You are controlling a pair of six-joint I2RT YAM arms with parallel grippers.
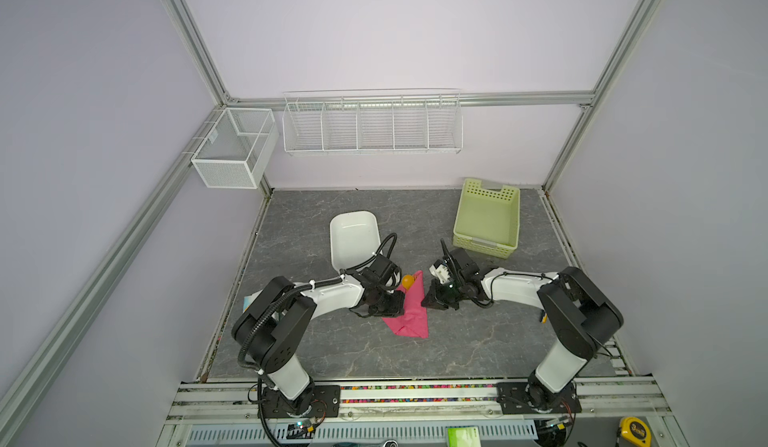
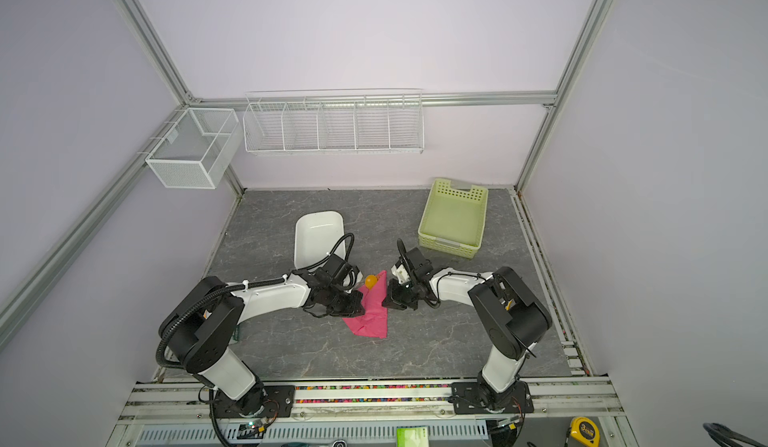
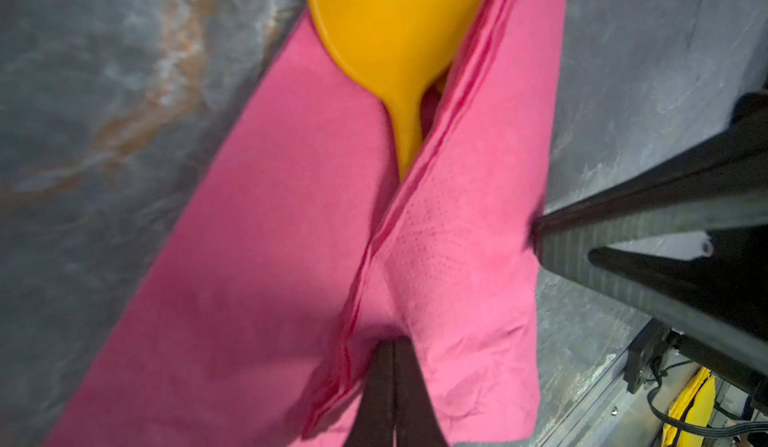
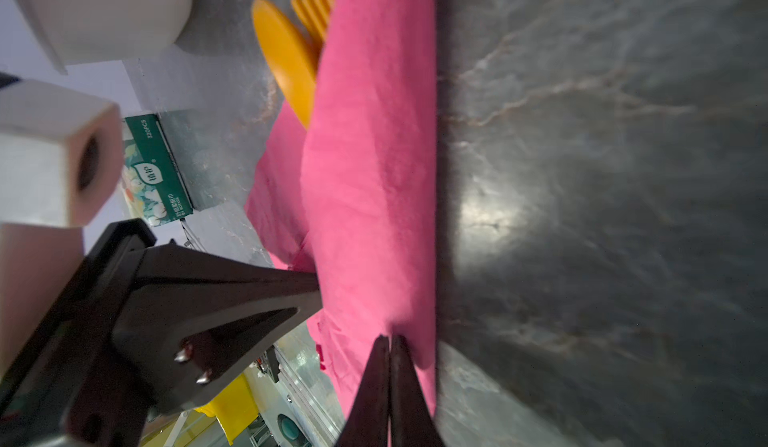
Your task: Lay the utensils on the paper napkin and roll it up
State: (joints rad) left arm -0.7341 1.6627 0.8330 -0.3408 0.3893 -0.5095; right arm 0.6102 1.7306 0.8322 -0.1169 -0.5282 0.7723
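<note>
2 clamping napkin (image 1: 411,312): left pincer (image 3: 392,346), right pincer (image 4: 390,339) | utensils (image 4: 314,12) mostly covered (spoon (image 3: 395,29) bowl shows)

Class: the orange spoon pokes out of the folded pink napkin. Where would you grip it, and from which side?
The spoon at its narrow neck below the bowl, probably: the napkin fold hides the handle. Come from above at the far, open end.

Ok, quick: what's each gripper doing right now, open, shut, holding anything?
Left gripper: jaws shut, pinching a fold of the napkin.
Right gripper: jaws shut, pinching the napkin's edge.
</note>
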